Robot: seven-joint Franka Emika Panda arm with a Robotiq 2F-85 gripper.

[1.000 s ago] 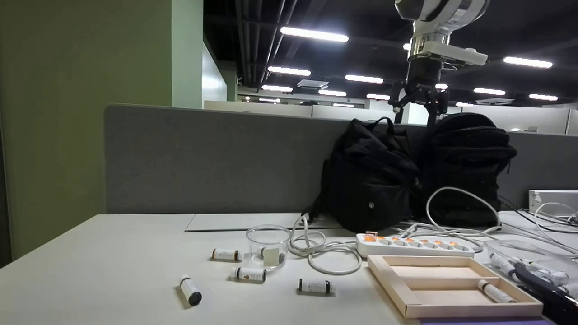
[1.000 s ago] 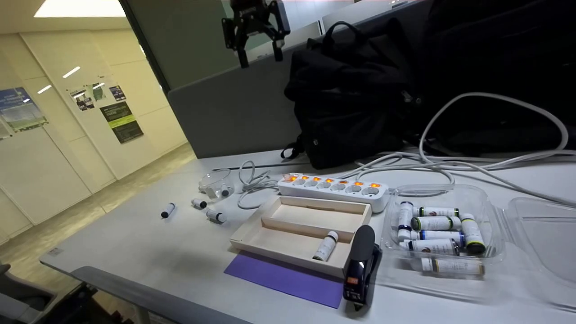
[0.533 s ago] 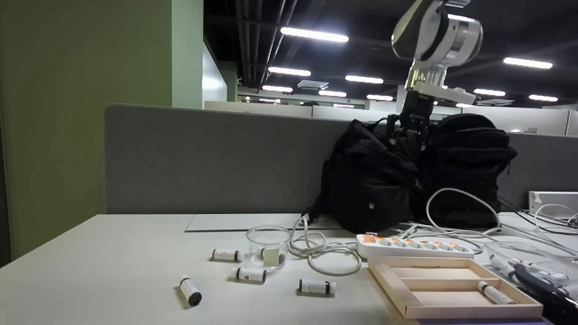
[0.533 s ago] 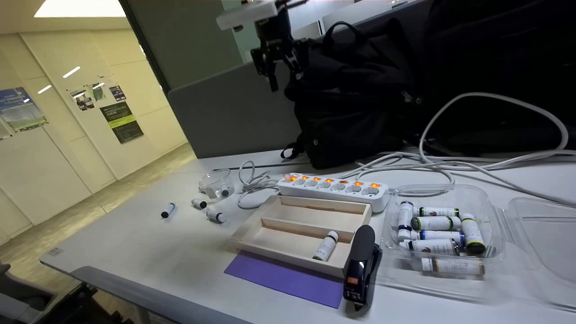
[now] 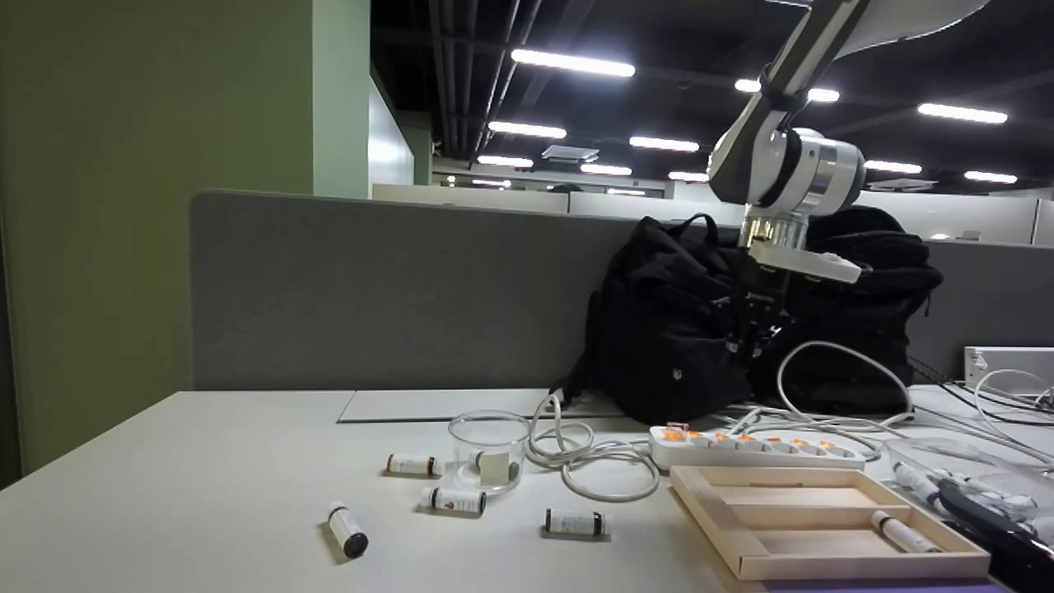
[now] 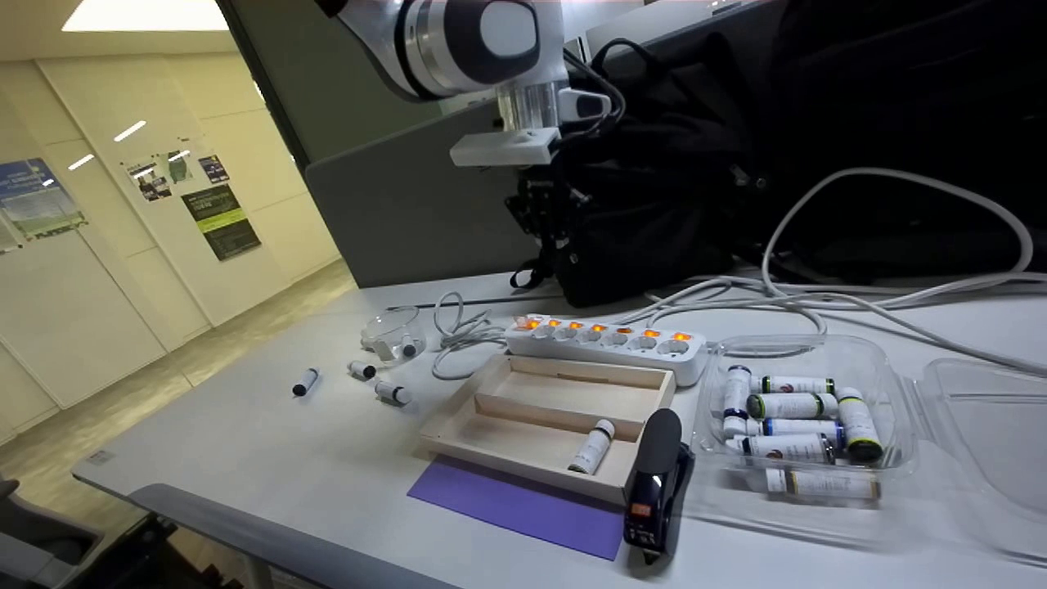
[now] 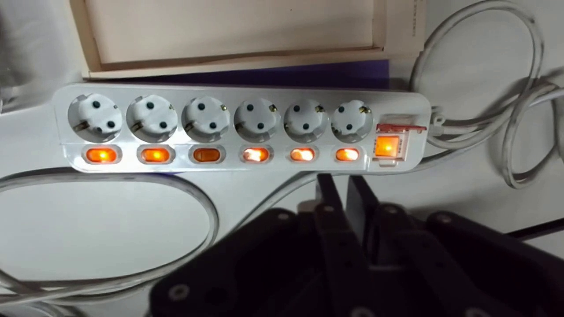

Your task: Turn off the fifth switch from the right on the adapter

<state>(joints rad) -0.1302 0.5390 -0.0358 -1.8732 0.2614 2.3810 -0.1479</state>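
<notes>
I am hovering the gripper (image 7: pixel 340 177), narrowly parted, near the power strip (image 7: pixel 232 132) on the desk (image 5: pixel 272 461), judging this the approach; the next move is calling for counting switches (image 7: pixel 255 154), then pressing.

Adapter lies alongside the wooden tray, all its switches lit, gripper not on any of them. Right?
Not all lit: in the wrist view, the fifth switch from the right, counting the large end switch, is dark while the others glow. The rest is right: the adapter lies alongside the wooden tray, and the gripper is not on any switch.
</notes>
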